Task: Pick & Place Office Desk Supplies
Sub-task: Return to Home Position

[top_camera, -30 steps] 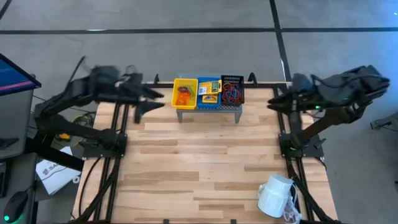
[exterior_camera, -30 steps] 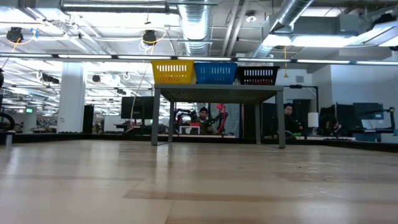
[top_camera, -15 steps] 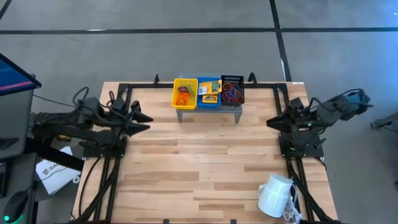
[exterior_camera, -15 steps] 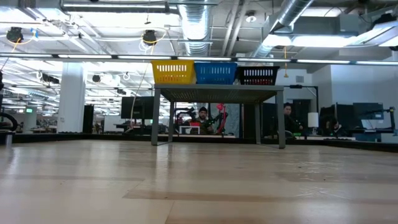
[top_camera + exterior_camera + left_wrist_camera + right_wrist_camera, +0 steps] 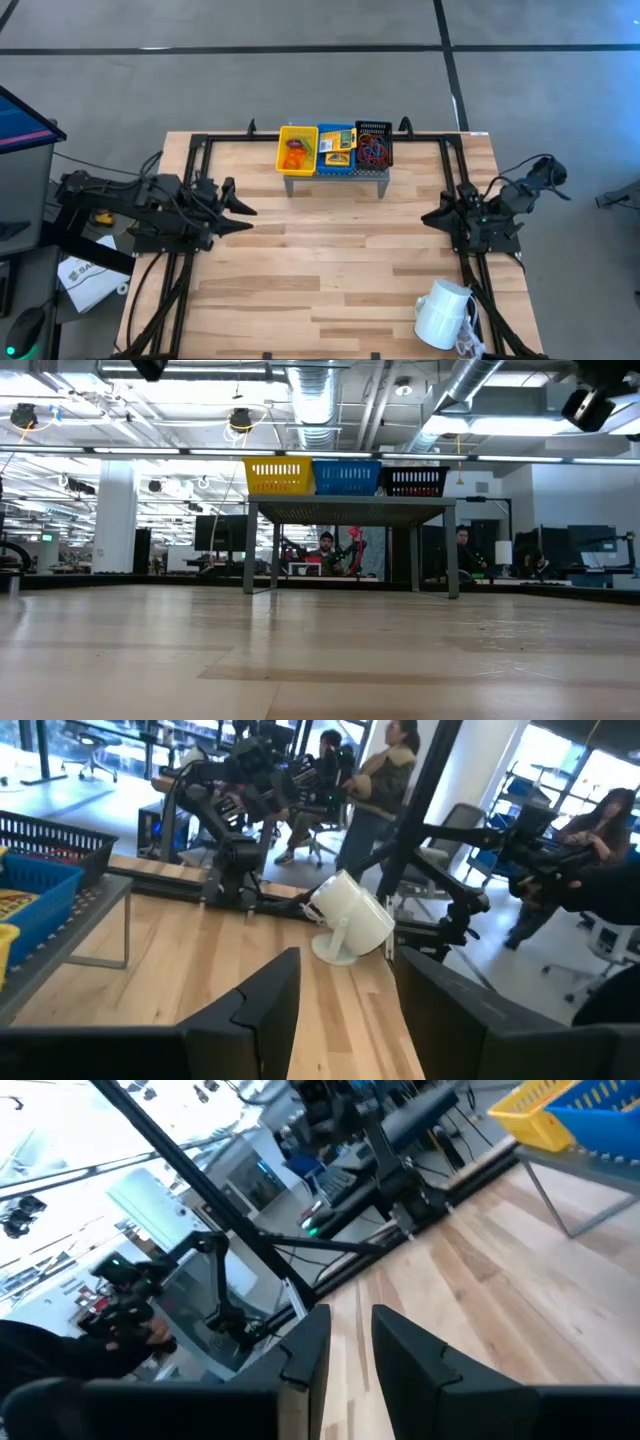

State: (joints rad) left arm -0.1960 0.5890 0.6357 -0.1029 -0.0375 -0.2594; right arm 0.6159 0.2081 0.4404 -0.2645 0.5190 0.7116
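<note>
Grey riser (image 5: pixel 335 178) bearing three bins (image 5: pixel 336 146), white device (image 5: pixel 443 315) at table (image 5: pixel 330 262) edge, left tool (image 5: pixel 248 218), right tool (image 5: pixel 429 216), both parted.

Both arms folded back, left end effector (image 5: pixel 243 217) fingers apart, right end effector (image 5: pixel 430 215) narrowly parted

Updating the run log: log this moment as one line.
yellow bin, blue bin, black bin: side by side on riser | left gripper: open, empty, left side | right gripper: nearly shut, empty, right side | white device: tilted on its stand
</note>
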